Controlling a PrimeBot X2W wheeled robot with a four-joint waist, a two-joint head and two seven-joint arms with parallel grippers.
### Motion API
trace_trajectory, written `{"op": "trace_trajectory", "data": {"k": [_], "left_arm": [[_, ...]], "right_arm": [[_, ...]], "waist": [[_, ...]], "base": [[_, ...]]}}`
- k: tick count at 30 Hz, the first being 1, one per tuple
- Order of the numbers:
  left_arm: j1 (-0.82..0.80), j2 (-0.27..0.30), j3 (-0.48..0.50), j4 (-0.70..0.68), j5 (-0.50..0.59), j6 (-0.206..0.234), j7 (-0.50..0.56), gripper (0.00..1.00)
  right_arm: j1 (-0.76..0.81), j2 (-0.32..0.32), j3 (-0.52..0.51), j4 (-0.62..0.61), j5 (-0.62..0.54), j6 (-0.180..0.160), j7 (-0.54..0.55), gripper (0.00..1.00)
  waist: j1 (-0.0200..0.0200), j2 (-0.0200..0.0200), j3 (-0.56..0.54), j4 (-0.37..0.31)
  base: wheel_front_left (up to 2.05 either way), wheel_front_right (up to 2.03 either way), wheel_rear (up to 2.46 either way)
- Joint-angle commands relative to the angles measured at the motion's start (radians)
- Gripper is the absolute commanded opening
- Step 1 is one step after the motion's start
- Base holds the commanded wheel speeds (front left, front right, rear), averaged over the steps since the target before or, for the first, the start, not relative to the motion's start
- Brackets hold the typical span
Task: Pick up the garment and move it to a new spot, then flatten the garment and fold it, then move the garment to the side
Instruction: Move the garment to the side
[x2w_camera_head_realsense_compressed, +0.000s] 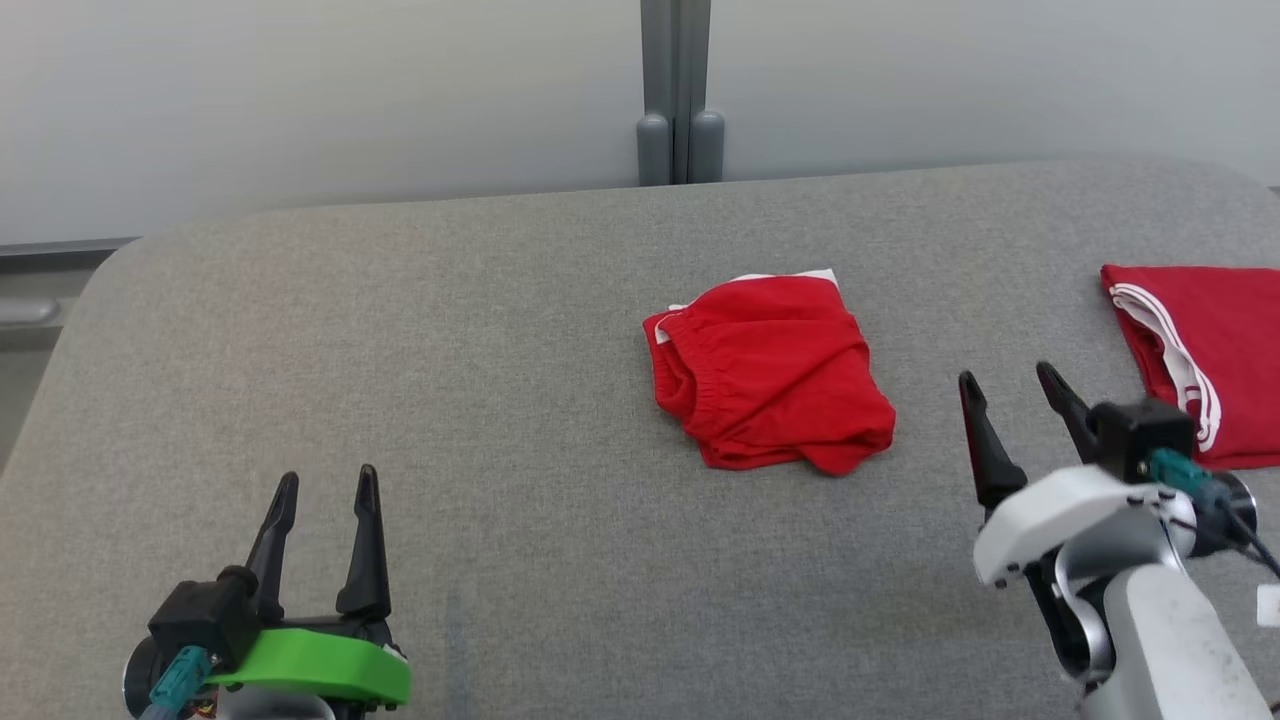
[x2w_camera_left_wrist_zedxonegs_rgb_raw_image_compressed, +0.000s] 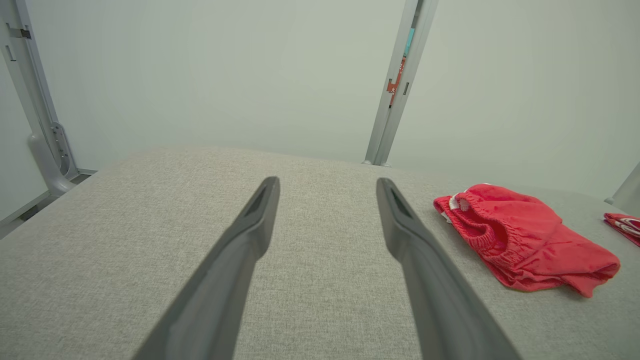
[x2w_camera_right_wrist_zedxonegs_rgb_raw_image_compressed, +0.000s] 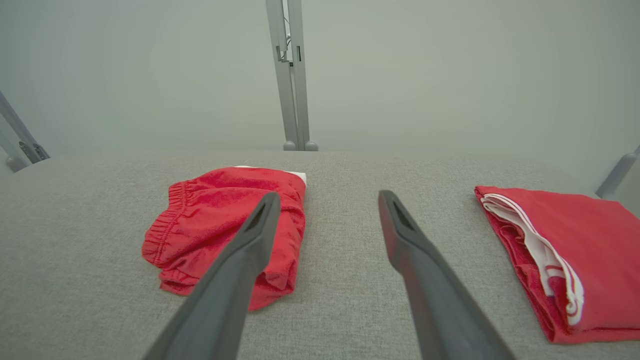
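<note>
Nearest, at the lower left, the left end effector (x2w_camera_head_realsense_compressed: 329, 474) sits on its green mount with its two dark fingers spread wide. Nothing is between them and they touch nothing. It is over bare grey tabletop (x2w_camera_head_realsense_compressed: 420, 340), well apart from any cloth.

At the lower right, the right end effector (x2w_camera_head_realsense_compressed: 1006, 373) is likewise spread wide and empty, its fingers pointing far and a little left. It stands between two red pieces and touches neither. In the right wrist view its left finger crosses in front of the crumpled piece, but the head view shows grey surface between them.

The crumpled red garment (x2w_camera_head_realsense_compressed: 770, 375) lies loosely bunched about mid-depth on the tabletop, a little right of centre. Its gathered elastic band faces left, and a sliver of white shows along its far edge. A folded red garment (x2w_camera_head_realsense_compressed: 1220, 350) with white stripes lies flat at the far right, near the tabletop's right side, and is cut off by the edge of the head view.

The tabletop's far edge runs along a pale wall (x2w_camera_head_realsense_compressed: 300, 100), with a rounded far-left corner. A grey post (x2w_camera_head_realsense_compressed: 675, 90) rises just behind that edge near the middle. The whole left half is bare, as are the near strip and the gap between the two garments.
</note>
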Motion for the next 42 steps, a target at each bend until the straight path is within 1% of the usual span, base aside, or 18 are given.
{"op": "trace_trajectory", "data": {"k": [1,5,9,12,14,16,19,23,27,28,29,30,36,39,42], "left_arm": [[-0.020,0.001,0.000,-0.010,0.006,0.003,-0.003,1.00],[-0.044,-0.004,-0.016,-0.033,0.010,0.002,-0.002,1.00],[-0.072,-0.006,-0.038,-0.029,0.000,-0.001,-0.002,1.00],[-0.099,-0.007,-0.049,-0.029,-0.005,-0.002,-0.002,1.00],[-0.107,-0.008,-0.051,-0.029,-0.007,-0.002,-0.003,1.00],[-0.115,-0.009,-0.056,-0.028,-0.007,-0.003,-0.002,1.00],[-0.118,-0.010,-0.062,-0.025,-0.007,-0.004,-0.003,1.00],[-0.120,-0.010,-0.064,-0.022,-0.006,-0.005,-0.002,1.00],[-0.123,-0.010,-0.064,-0.018,-0.004,-0.005,-0.002,1.00],[-0.124,-0.010,-0.063,-0.018,-0.003,-0.005,-0.003,1.00],[-0.124,-0.010,-0.062,-0.019,-0.003,-0.005,-0.003,1.00],[-0.123,-0.010,-0.062,-0.020,-0.002,-0.005,-0.002,1.00],[-0.119,-0.007,-0.057,-0.033,-0.003,-0.005,-0.003,1.00],[-0.115,-0.003,-0.050,-0.041,-0.006,-0.005,-0.002,1.00],[-0.119,0.001,-0.045,-0.045,-0.007,-0.005,-0.002,1.00]], "right_arm": [[-0.050,-0.004,-0.001,0.010,0.012,-0.001,0.026,1.00],[-0.193,-0.015,0.001,0.113,0.065,-0.001,0.163,1.00],[-0.320,-0.048,0.001,0.253,0.112,-0.001,0.245,1.00],[-0.408,-0.053,-0.033,0.371,0.135,-0.001,0.294,1.00],[-0.441,-0.053,-0.052,0.453,0.139,-0.001,0.333,1.00],[-0.472,-0.053,-0.056,0.510,0.139,-0.001,0.360,1.00],[-0.511,-0.055,-0.068,0.583,0.140,-0.001,0.358,1.00],[-0.541,-0.040,-0.092,0.686,0.133,-0.001,0.374,1.00],[-0.552,-0.010,-0.089,0.793,0.141,-0.001,0.442,1.00],[-0.556,-0.002,-0.066,0.803,0.140,0.000,0.451,0.58],[-0.563,-0.005,-0.048,0.803,0.130,0.000,0.447,0.25],[-0.573,-0.014,-0.027,0.803,0.127,0.000,0.447,0.00],[-0.648,-0.116,0.109,0.745,0.102,-0.002,0.447,0.00],[-0.686,-0.159,0.188,0.696,0.120,-0.001,0.472,0.00],[-0.720,-0.221,0.267,0.631,0.171,-0.001,0.517,0.00]], "waist": [[0.0000,-0.0001,0.026,0.006],[0.0000,-0.0001,0.076,0.031],[0.0000,-0.0001,0.120,0.073],[0.0000,-0.0001,0.150,0.110],[0.0000,-0.0001,0.162,0.130],[0.0000,-0.0001,0.172,0.147],[0.0000,-0.0001,0.183,0.168],[0.0000,-0.0001,0.192,0.177],[0.0000,-0.0001,0.192,0.176],[0.0000,-0.0001,0.192,0.172],[0.0000,-0.0001,0.193,0.167],[0.0000,-0.0001,0.192,0.160],[0.0000,-0.0001,0.190,0.102],[0.0000,-0.0001,0.195,0.057],[0.0000,-0.0001,0.202,0.007]], "base": [[0.00,0.00,0.00],[0.00,0.00,0.00],[0.00,0.00,0.00],[0.00,0.00,0.00],[0.00,0.00,0.00],[0.00,0.00,0.00],[0.00,0.00,0.00],[0.00,0.00,0.00],[0.00,0.00,0.00],[0.00,0.00,0.00],[0.00,0.00,0.00],[0.00,0.00,0.00],[0.00,0.00,0.00],[0.00,0.00,0.00],[0.00,0.00,0.00]]}}
